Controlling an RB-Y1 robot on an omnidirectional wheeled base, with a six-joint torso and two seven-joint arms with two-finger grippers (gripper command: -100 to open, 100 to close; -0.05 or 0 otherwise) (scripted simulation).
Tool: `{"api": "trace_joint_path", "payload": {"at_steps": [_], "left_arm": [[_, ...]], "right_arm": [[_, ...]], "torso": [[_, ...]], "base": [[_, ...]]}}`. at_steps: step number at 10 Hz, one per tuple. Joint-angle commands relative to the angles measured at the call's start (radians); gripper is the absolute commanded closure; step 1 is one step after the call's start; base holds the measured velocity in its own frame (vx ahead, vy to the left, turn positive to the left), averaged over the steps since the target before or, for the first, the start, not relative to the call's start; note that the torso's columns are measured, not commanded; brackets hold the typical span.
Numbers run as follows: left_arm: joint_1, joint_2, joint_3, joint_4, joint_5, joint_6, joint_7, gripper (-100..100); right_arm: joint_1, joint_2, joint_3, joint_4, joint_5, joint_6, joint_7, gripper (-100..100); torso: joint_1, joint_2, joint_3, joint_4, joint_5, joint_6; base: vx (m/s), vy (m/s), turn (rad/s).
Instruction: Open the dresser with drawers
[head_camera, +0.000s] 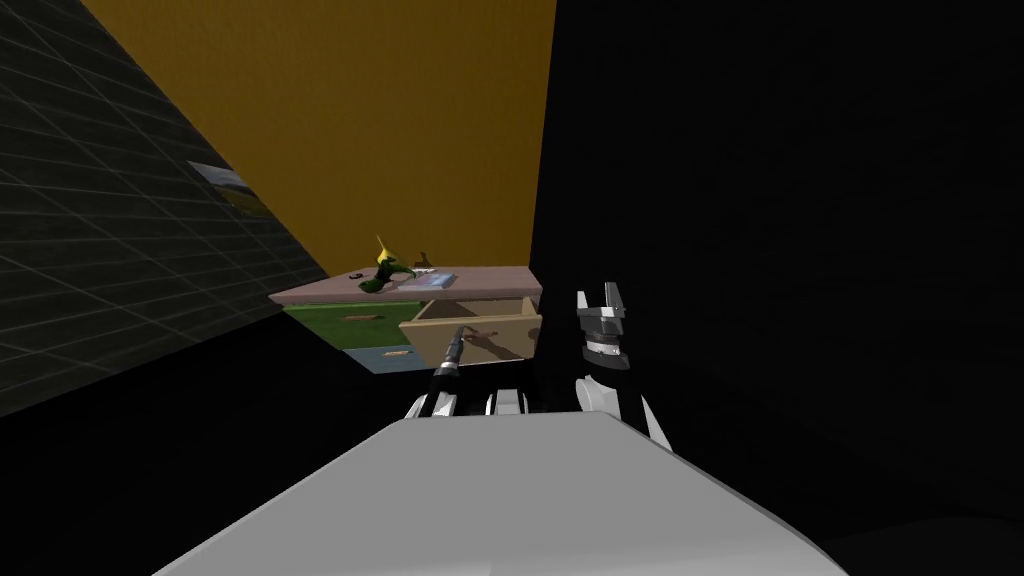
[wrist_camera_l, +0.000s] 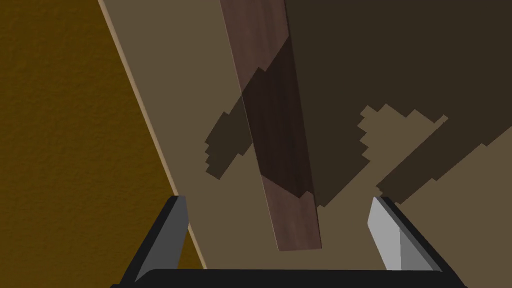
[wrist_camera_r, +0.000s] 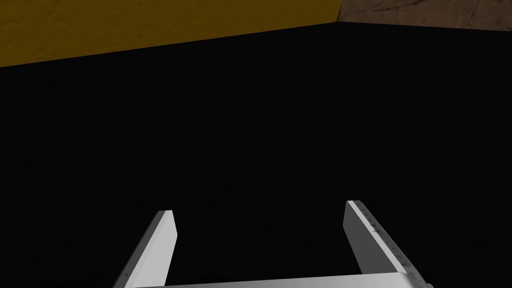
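Much of the dresser (head_camera: 330, 292) is cut off from us. A black area (head_camera: 800, 250) swallows everything beyond its right end and below it, so we see no legs and no floor. On its top stands a green and yellow thing (head_camera: 383, 275) whose shape we cannot make out. Beside that lies a pale flat thing (head_camera: 435, 279), and the small dark bits nearby are too tiny to name. The dresser stands against a yellow wall (head_camera: 350, 120).

The tan drawer (head_camera: 480, 335) at the upper right is pulled out from under the top, and its hollow inside shows. A green drawer (head_camera: 340, 318) and a blue drawer (head_camera: 385, 358) to its left sit flush.

Our left gripper (head_camera: 460, 335) is at the tan drawer's front. In its wrist view the brown handle (wrist_camera_l: 280, 125) runs between the fingers (wrist_camera_l: 170, 235), partly under a jagged shadow. The fingers stand wide apart and neither touches the handle. They hold nothing.

Our right gripper (head_camera: 598, 292) is raised just right of the drawer's corner. Its blades are spread and empty, facing the black area.
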Motion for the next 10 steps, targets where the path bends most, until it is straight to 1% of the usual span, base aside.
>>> {"api": "trace_joint_path", "payload": {"at_steps": [1, 6, 7, 8, 10], "left_arm": [[-0.027, 0.004, 0.002, -0.035, 0.0, 0.064, 0.005, -100], [-0.069, 0.013, 0.003, -0.117, 0.0, 0.187, 0.014, -100], [-0.062, 0.009, 0.002, -0.099, -0.001, 0.169, 0.011, -100], [-0.062, 0.009, 0.002, -0.101, -0.001, 0.175, 0.011, 0], [-0.06, 0.009, 0.002, -0.099, -0.001, 0.176, 0.012, 0]], "right_arm": [[0.0, 0.0, 0.0, 0.0, 0.0, 0.0, 0.0, 0], [0.0, 0.0, 0.0, 0.0, 0.0, 0.0, 0.0, 0], [0.0, 0.0, 0.0, 0.0, 0.0, 0.0, 0.0, 0], [0.0, 0.0, 0.0, 0.0, 0.0, 0.0, 0.0, 0], [0.0, 0.0, 0.0, 0.0, 0.0, 0.0, 0.0, 0]], "torso": [[0.0, 0.002, 0.002, 0.001, 0.0, 0.0], [-0.001, 0.004, 0.002, 0.001, 0.0, 0.0], [-0.001, 0.005, 0.003, 0.004, -0.002, 0.0], [-0.001, 0.005, 0.003, 0.003, -0.001, 0.0], [-0.001, 0.003, 0.002, 0.002, -0.001, 0.0]], "base": [[-0.043, 0.003, 0.006], [-0.047, -0.003, 0.003], [-0.019, -0.002, -0.002], [0.0, 0.0, 0.0], [0.0, 0.0, 0.0]]}}
